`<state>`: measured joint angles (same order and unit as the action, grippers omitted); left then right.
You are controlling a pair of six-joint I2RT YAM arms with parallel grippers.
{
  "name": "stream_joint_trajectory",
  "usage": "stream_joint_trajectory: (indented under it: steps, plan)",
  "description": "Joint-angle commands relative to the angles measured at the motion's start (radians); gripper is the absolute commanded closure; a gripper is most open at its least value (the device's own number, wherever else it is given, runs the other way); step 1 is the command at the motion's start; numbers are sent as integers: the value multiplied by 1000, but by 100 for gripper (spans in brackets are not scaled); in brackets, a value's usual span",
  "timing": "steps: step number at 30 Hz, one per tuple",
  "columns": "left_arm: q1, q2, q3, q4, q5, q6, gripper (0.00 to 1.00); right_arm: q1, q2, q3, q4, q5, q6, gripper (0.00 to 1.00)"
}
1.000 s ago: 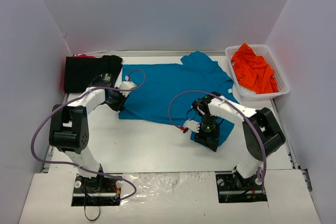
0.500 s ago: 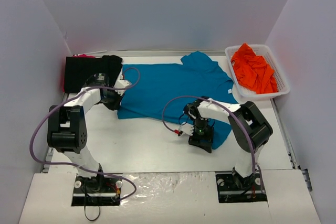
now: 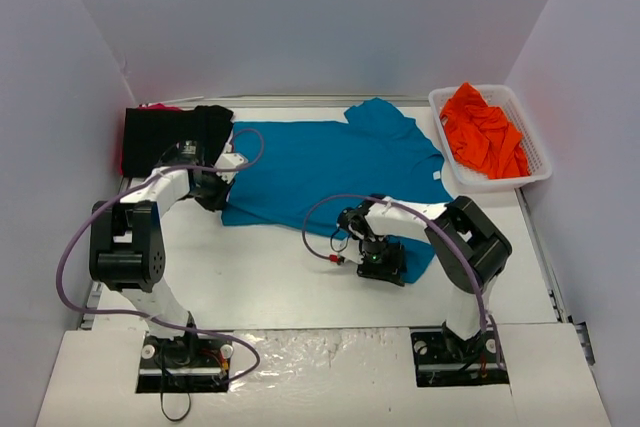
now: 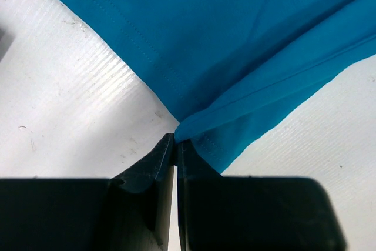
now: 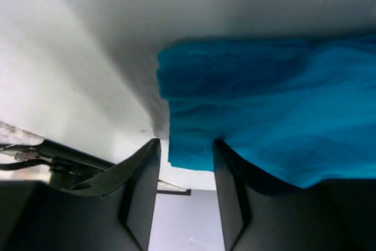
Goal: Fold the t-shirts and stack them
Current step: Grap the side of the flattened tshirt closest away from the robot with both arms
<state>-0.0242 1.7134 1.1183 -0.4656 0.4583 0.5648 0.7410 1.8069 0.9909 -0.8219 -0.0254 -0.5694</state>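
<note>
Top external view has the teal-blue t-shirt (image 3: 330, 162) spread flat just beside the white basket (image 3: 500, 185). The left gripper (image 4: 175, 140) is pinched on the hem corner farthest from the basket; the right gripper (image 5: 185, 142), at the hem corner nearer the basket, has fingers parted around the cloth edge, not clamping. Best to close the right first, then lift both corners together, keeping the hem taut.

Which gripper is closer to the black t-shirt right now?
Left. The left gripper is just beside the black t-shirt, pinching the teal t-shirt's near left corner; the right gripper is across the table at that shirt's near right corner.
</note>
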Motion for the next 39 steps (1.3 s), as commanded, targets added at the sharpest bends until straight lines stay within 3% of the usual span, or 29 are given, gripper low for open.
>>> stream_joint_trajectory:
  steps: [1,2,6,7,9,17,27,39]
  plan:
    - [7,-41,-8,7,31,4,98,15,45,2,23,50,31,64]
    - [7,-46,-17,7,31,4,98,15,52,-3,27,54,34,72]
    - [7,-61,-43,12,29,7,98,18,62,-6,41,54,54,82]
    - [7,-66,-46,12,26,10,98,20,57,-6,43,51,55,92]
    - [7,-78,-55,10,25,12,98,18,46,-5,44,45,60,99]
    - [6,-169,-98,-7,42,10,97,3,-63,6,-9,-37,65,100]
    - [-29,-438,-189,-133,14,67,98,-89,-303,35,-186,-157,22,100]
    - [-57,-682,-281,-314,19,148,98,-173,-386,110,-362,-286,-87,100]
